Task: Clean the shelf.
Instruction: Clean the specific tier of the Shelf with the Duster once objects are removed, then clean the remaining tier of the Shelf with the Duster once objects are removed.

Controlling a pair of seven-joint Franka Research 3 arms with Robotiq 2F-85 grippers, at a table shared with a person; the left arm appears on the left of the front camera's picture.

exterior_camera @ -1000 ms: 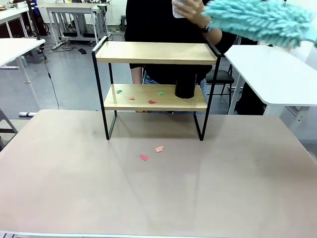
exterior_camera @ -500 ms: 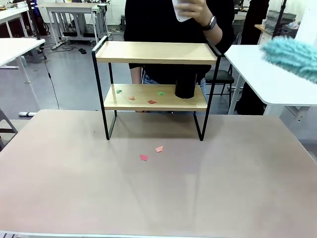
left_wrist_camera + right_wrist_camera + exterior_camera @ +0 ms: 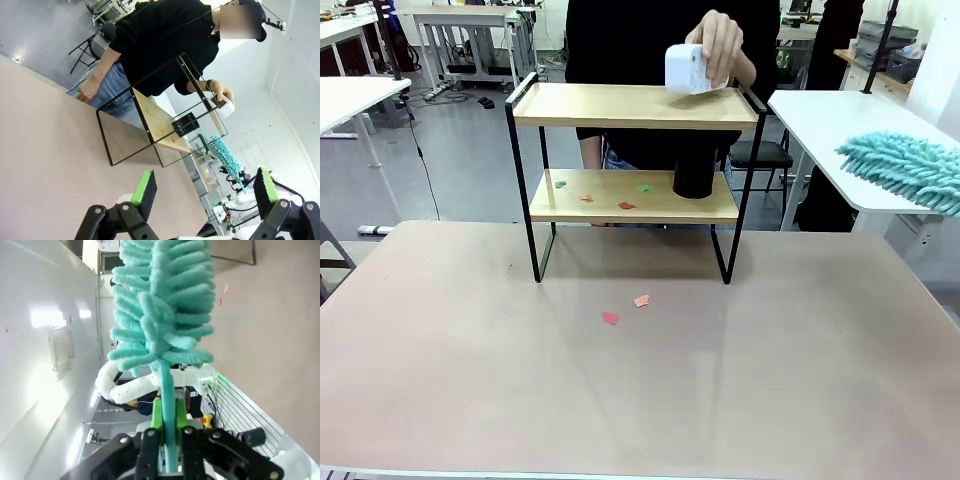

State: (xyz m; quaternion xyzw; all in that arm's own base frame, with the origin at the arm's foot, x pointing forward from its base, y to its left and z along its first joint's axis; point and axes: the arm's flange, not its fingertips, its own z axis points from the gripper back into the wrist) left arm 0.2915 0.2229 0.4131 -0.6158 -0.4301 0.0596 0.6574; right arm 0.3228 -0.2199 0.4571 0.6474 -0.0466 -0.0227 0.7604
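Mid-clean: the shelf [image 3: 635,107] stood at the table's [image 3: 470,400] far middle, paper scraps [image 3: 627,205] on its lower board [image 3: 600,187]. Right gripper [image 3: 167,437] clamped the teal duster [image 3: 905,170]; left gripper [image 3: 205,187] gaped empty. Next, probably sweeping those scraps out

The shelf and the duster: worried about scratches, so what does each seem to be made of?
The shelf: pale tan matte boards, likely wood or laminate; thin black frame, probably painted metal. The duster: teal fluffy strands, seemingly microfibre chenille, on a smooth plastic-looking stem shut in the right gripper.
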